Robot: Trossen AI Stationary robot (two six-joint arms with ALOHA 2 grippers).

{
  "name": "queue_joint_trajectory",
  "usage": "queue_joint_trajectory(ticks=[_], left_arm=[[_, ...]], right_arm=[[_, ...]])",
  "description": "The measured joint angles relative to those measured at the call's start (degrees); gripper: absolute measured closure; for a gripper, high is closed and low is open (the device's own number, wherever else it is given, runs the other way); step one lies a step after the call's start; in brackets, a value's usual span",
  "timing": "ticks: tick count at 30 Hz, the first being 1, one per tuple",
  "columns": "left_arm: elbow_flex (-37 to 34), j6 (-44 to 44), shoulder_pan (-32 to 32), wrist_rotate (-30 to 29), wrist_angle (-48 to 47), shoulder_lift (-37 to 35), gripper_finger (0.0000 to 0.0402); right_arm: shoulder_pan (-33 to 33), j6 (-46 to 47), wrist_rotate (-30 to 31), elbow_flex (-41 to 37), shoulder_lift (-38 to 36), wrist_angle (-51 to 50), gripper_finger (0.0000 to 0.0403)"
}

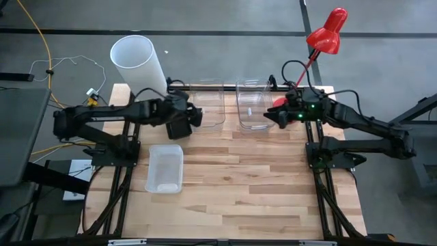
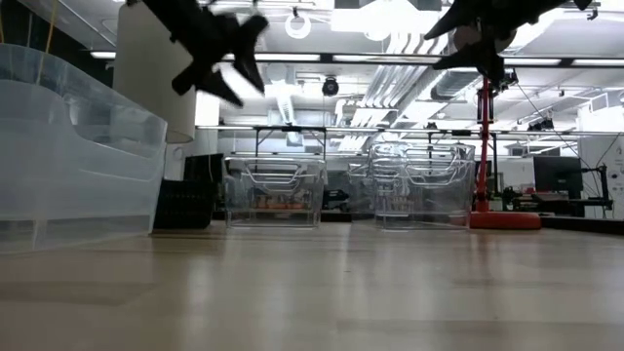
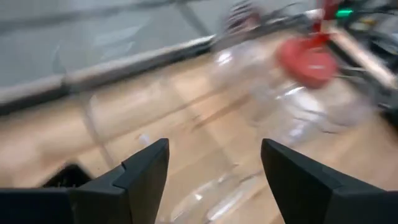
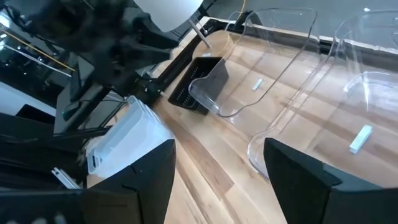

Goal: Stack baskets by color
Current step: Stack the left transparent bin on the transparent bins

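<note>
The frosted translucent white rectangular basket [image 1: 164, 169] sits alone at seven o'clock on the wooden counter [image 1: 259, 184]. Two larger clear plastic baskets [image 1: 254, 106] stand at twelve o'clock, with a small black perforated basket [image 4: 196, 84] just beside them. All look light, thin-walled, slick and slightly flexible, so a pinch over a rim wall seems best. The left claw [image 3: 214, 180] hovers wide and empty near the clear ones. The right claw [image 4: 217, 180] gapes wide and empty too.

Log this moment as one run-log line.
left tool: open, empty, above black basket | right tool: open, over clear baskets | frosted basket: alone, front-left
</note>
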Motion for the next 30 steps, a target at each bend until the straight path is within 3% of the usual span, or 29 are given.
queue_joint_trajectory(ticks=[4, 11, 18, 30], left_arm=[[0.0, -8.2, 3.8, 0.9, -0.3, 5.6, 0.016], [0.0, -9.0, 8.9, 2.9, -0.1, 13.5, 0.0162], [0.0, -11.8, 9.4, -5.1, -0.5, 16.9, 0.0173], [0.0, -17.4, 9.9, -4.8, 1.7, 23.8, 0.0228]], right_arm=[[0.0, 0.0, 0.0, 0.0, 1.1, 0.0, 0.0172], [0.0, 1.3, -0.5, 0.0, 2.7, 0.0, 0.0172], [0.0, 1.0, -0.6, 0.0, 3.0, 0.2, 0.0172], [0.0, 0.9, -0.6, 0.0, 3.0, 0.2, 0.0172]])
